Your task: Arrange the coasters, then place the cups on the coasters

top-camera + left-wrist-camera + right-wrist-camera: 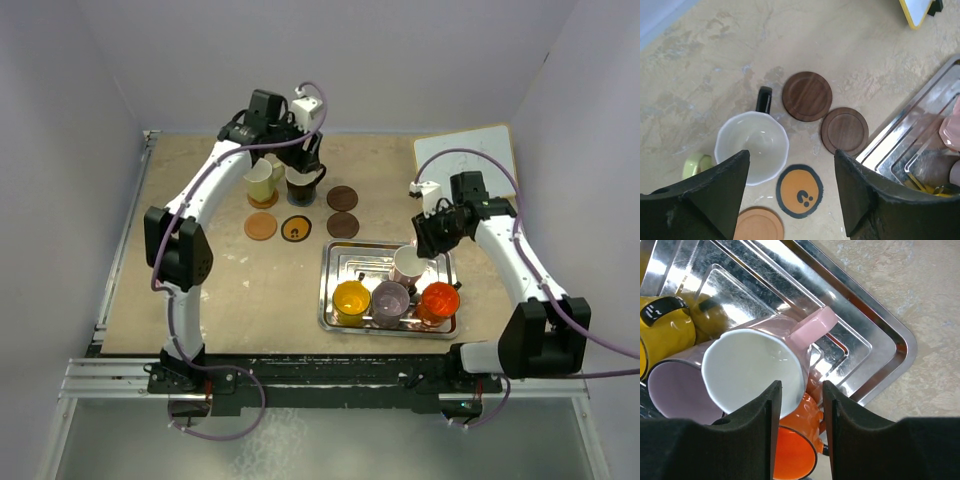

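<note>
Steel tray (358, 256) at near right (yellow-orange cup (351, 298), purple cup (390, 298), orange-red cup (439, 298) standing inside); right hand (801, 387) closing on the pinkish-white cup (752, 372).
That cup stands in the tray, its wall between the fingers (760, 440); left hand (790, 162), released, hovers above the black cup (751, 145) on the far tabletop (715, 65); two dark brown coasters (807, 96) lie just right of it.

Left arm (195, 195) and right arm (505, 245) are built of white shells with black joint housings. Lilac cables (324, 105) are looped along each. Fingers (705, 200) are matte black, wedge-shaped.
</note>
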Robot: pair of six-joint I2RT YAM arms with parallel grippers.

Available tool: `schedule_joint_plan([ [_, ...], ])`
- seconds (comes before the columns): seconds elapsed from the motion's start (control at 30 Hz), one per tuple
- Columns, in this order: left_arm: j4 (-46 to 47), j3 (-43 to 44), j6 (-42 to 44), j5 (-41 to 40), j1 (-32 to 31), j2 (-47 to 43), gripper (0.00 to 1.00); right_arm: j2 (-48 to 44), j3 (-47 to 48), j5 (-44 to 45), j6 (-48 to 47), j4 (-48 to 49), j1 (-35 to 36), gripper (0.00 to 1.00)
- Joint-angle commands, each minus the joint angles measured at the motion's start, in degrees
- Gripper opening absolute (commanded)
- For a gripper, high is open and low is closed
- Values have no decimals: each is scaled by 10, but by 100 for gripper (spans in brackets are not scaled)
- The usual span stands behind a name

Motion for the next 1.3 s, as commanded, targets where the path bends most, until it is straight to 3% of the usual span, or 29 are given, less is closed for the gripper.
schedule_joint_plan([
  [0.0, 41, -39, -8, 26, -8, -57, 67, 18, -13, 15, 25, 39, 5, 40],
  [0.23, 172, -185, -22, 20, -28, -132, 71, 39, -26, 34, 37, 66, 15, 36],
  [0.53, 197, -238, -98, -40, -78, -149, 72, 41, -42, 39, 65, 92, 23, 26],
  [0.93, 177, -223, -207, -89, -119, -138, 72, 12, -13, 52, 102, 110, 24, 2],
  [1.27, 143, -158, -268, -106, -147, -106, 72, 31, 83, 91, 159, 137, 27, 0],
])
